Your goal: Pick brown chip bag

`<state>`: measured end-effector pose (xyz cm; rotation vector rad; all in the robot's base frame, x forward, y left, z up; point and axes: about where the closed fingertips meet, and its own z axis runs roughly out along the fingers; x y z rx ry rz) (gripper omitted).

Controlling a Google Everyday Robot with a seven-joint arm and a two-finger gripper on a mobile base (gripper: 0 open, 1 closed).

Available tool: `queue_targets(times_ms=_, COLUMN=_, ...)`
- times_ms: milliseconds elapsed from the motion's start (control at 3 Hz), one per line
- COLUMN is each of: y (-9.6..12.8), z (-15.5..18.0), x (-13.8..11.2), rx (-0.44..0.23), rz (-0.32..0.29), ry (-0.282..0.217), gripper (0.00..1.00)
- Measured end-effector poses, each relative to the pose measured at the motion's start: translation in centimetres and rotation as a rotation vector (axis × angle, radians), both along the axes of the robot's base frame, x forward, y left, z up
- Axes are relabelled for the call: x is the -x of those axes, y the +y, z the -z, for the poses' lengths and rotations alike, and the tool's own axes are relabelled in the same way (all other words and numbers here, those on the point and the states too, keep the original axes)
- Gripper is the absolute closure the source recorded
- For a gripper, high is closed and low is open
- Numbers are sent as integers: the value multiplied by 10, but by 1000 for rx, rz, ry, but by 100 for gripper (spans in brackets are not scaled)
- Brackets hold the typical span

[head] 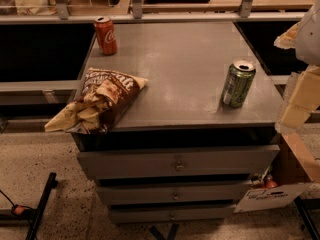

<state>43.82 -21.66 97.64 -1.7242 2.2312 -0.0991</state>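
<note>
Chip bag (97, 104), brown, overhangs drawer cabinet's (185, 64) front-left corner. Gripper (299, 103) sits off the right edge, near green soda can (238, 83); it's fully open.

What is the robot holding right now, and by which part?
Nothing. The gripper hangs at the right edge of view, apart from the brown chip bag, which lies on the cabinet, front left.

Pale grey rounded arm housing (311, 31), cream-yellow blocky gripper (295, 111) in stacked angular segments, just off the bench's (185, 59) right edge
</note>
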Motion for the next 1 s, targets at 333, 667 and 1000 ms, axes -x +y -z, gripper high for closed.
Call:
queue_targets(times_ms=333, y=0, z=0, x=0, rx=0, rz=0, ry=0, gripper=0)
queue_targets(times_ms=667, y=52, z=10, x=-5, rx=23, rz=-106, ry=4, gripper=0)
queue_targets(times_ms=1000, y=134, z=21, x=-7, rx=59, rz=-277, ry=1, gripper=0)
